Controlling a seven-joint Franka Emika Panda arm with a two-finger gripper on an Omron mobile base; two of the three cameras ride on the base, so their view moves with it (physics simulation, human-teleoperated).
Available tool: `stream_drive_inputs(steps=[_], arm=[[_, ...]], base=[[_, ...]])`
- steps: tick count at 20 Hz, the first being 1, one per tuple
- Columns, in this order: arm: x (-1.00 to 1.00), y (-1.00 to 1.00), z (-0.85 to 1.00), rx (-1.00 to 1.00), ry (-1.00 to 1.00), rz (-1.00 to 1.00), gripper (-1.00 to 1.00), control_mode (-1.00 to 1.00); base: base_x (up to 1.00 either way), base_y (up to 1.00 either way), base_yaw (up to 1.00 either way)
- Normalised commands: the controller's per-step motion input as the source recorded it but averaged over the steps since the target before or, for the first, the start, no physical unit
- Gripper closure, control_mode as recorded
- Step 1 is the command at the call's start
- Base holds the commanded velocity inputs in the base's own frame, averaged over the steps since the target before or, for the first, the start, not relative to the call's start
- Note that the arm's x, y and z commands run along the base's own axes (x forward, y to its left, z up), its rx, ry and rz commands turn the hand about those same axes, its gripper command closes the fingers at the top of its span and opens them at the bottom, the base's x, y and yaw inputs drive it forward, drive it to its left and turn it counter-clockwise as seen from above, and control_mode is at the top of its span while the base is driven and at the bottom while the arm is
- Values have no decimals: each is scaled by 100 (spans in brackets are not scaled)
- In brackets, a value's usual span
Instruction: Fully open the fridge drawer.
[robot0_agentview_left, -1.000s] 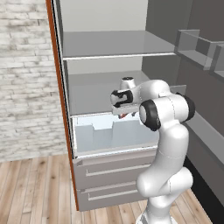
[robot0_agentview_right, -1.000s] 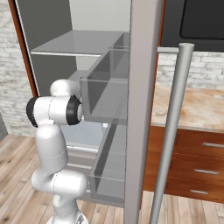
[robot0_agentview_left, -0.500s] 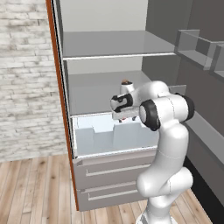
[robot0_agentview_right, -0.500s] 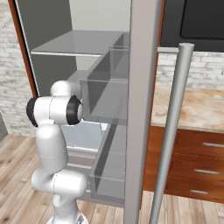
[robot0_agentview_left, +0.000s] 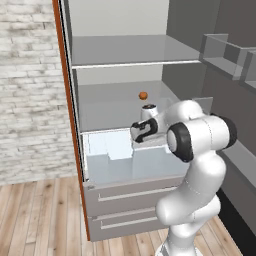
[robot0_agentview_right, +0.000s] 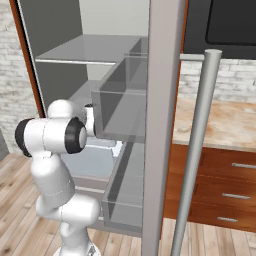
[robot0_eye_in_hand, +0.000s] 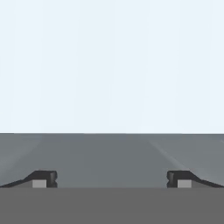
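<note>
The fridge drawer (robot0_agentview_left: 117, 157) is a pale blue-white bin under the lower glass shelf, drawn partly out of the fridge, and its pale inside (robot0_agentview_right: 100, 156) shows behind my arm. My gripper (robot0_agentview_left: 139, 134) hangs low over the drawer's right half, just above its back part. In the hand view the gripper (robot0_eye_in_hand: 111, 177) is open, its fingertips (robot0_eye_in_hand: 43, 177) far apart with nothing between them. A pale blue-white surface (robot0_eye_in_hand: 112, 65) stands close ahead of it, over a grey floor.
A small orange ball (robot0_agentview_left: 143, 95) lies at the back of the shelf. Two grey drawers with bar handles (robot0_agentview_left: 135, 193) sit below the bin. The open fridge door's bins (robot0_agentview_right: 125, 107) and long handle (robot0_agentview_right: 197, 150) stand to the right, beside wooden cabinets (robot0_agentview_right: 225, 170).
My hand has come down from shelf height toward the drawer. The drawer has come further out.
</note>
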Motion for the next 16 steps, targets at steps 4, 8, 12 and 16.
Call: stream_drive_inputs(steps=[4, 8, 12, 16], arm=[[-100, -18, -20, 0, -18, 0, -100, -100], [-100, -34, -25, 0, -21, 0, -100, -100], [-100, -40, -29, 0, -22, 0, -100, -100], [-100, -41, -31, 0, -23, 0, -100, -100]], base=[[0, 0, 0], [0, 0, 0], [0, 0, 0], [0, 0, 0]])
